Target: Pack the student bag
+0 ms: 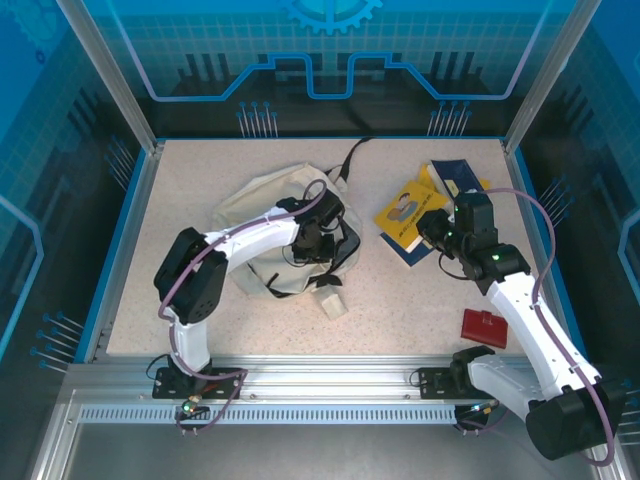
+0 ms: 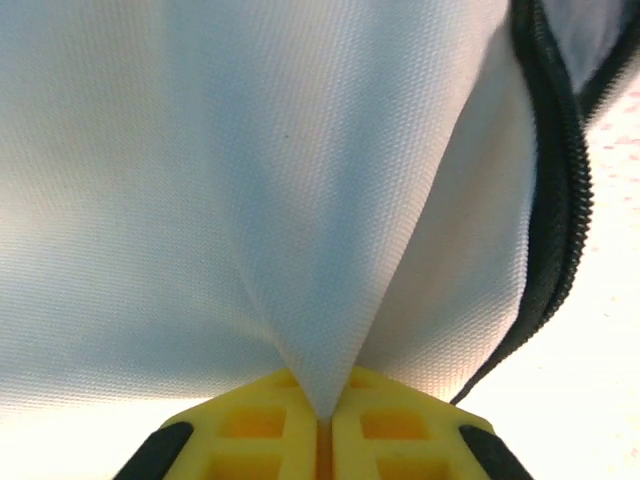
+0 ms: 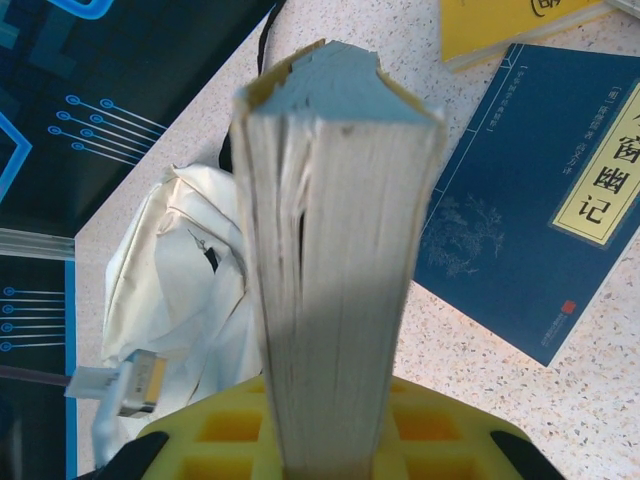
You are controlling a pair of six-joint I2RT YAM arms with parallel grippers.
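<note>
My left hand (image 2: 322, 428) is pressed together on a fold of the student bag (image 2: 250, 170). The cream cloth rises straight from between my fingers, and its black zip (image 2: 563, 200) runs just to their right. My right hand (image 3: 325, 445) pinches a thick book (image 3: 335, 250), page edges toward me. The bag lies to its left on the desk (image 3: 600, 390), and a blue book (image 3: 520, 220) lies to its right.

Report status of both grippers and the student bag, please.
Left gripper shut on student bag fabric. Right gripper shut on book.
</note>
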